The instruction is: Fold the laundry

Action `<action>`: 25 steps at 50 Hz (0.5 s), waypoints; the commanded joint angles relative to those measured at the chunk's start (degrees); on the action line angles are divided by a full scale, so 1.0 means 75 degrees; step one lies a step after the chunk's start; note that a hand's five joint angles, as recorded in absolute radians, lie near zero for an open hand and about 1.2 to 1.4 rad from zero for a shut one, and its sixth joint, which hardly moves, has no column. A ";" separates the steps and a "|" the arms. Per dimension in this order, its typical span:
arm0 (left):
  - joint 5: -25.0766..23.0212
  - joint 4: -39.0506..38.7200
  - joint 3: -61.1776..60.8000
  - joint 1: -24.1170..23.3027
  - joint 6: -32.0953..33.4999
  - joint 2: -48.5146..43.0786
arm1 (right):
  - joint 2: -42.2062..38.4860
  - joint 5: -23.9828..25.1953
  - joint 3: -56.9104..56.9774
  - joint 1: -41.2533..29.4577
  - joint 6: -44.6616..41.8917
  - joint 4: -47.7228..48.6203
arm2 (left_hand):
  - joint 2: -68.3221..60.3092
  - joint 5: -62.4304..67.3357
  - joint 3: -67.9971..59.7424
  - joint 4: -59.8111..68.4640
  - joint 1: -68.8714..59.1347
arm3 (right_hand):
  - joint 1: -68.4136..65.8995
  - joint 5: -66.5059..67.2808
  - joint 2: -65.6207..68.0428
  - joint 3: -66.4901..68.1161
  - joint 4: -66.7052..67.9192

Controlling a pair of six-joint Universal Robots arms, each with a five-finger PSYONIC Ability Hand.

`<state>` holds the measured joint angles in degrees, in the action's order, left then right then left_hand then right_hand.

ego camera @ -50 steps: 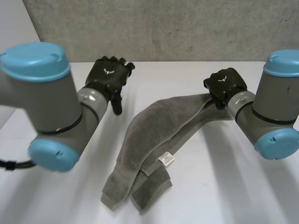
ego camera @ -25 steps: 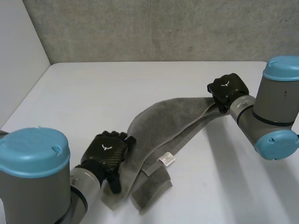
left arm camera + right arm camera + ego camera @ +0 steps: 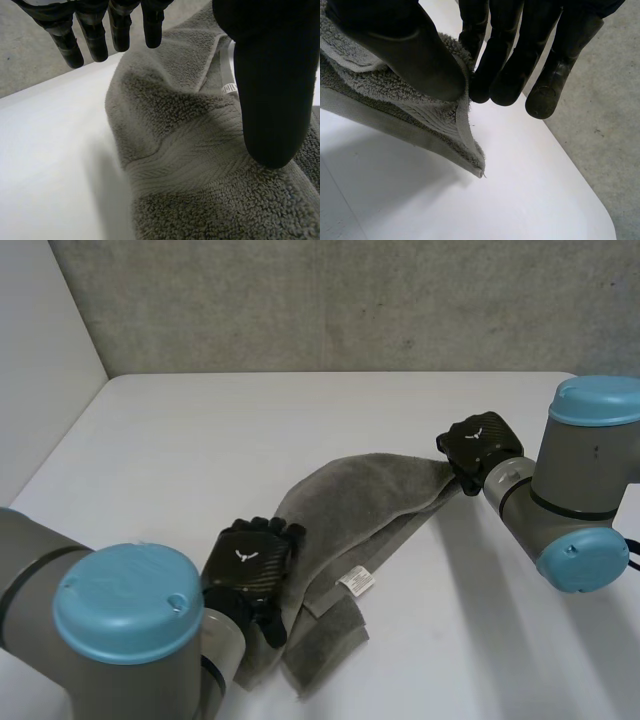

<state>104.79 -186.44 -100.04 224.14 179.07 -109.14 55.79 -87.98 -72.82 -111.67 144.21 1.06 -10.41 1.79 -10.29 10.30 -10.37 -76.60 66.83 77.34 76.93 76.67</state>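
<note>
- The grey towel (image 3: 350, 510) lies bunched in a long slanting strip on the white table (image 3: 180, 440). Its white label (image 3: 353, 581) faces up.
- The right hand (image 3: 515, 55) is clamped on the towel's far corner. The thumb presses the terry against the fingertips, and the corner's tip hangs below them, just off the table.
- The left hand (image 3: 270, 75) hovers over the towel's near end. Its fingers (image 3: 90, 35) are straight and held apart from the thumb, gripping nothing.
- The cloth lies under the left palm, with the label beside the thumb. Whether the thumb touches the pile cannot be told.
</note>
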 commanded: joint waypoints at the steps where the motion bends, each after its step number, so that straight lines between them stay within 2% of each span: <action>1: 0.0218 -0.0055 0.0248 -0.0143 -0.0099 -0.0330 | -0.0021 0.0000 -0.0017 -0.0028 -0.0091 0.0000 | -0.0244 0.0058 -0.0260 0.0257 -0.0248 | -0.0454 0.0423 0.0355 0.0409 0.0444; 16: 0.0641 -0.0430 0.0401 -0.0226 -0.0064 -0.0951 | -0.0126 0.0000 -0.0017 -0.0028 -0.0150 0.0000 | -0.0446 0.0260 -0.0461 0.0459 -0.0450 | -0.0454 0.0423 0.0355 0.0409 0.0444; 22: 0.1051 -0.0594 0.0472 -0.0202 0.0182 -0.1209 | -0.0149 0.0000 -0.0017 -0.0028 -0.0162 0.0000 | -0.2374 0.2189 -0.2390 0.2388 -0.2379 | -0.0454 0.0423 0.0355 0.0409 0.0444; 23: 0.1202 -0.0664 0.0448 -0.0179 0.0263 -0.1209 | -0.0149 0.0000 -0.0017 -0.0028 -0.0162 0.0000 | -0.3263 0.3077 -0.3278 0.3276 -0.3267 | -0.0454 0.0423 0.0355 0.0409 0.0444; 24: 0.1204 -0.0665 0.0448 -0.0179 0.0264 -0.1209 | -0.0149 0.0000 -0.0005 -0.0028 -0.0162 0.0000 | -0.3271 0.3086 -0.3287 0.3285 -0.3276 | -0.0454 0.0423 0.0355 0.0409 0.0444; 25: 0.1331 -0.0804 0.0425 -0.0109 0.0322 -0.1151 | -0.0149 0.0000 -0.0005 -0.0028 -0.0173 0.0000 | -0.4315 0.4130 -0.4331 0.4329 -0.4319 | -0.0454 0.0423 0.0355 0.0409 0.0444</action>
<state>111.79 -190.67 -96.63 222.54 179.68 -117.77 54.73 -87.98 -72.93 -111.89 143.03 1.05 -24.56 14.04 -24.47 24.03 -24.55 -76.60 66.84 77.34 76.93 76.67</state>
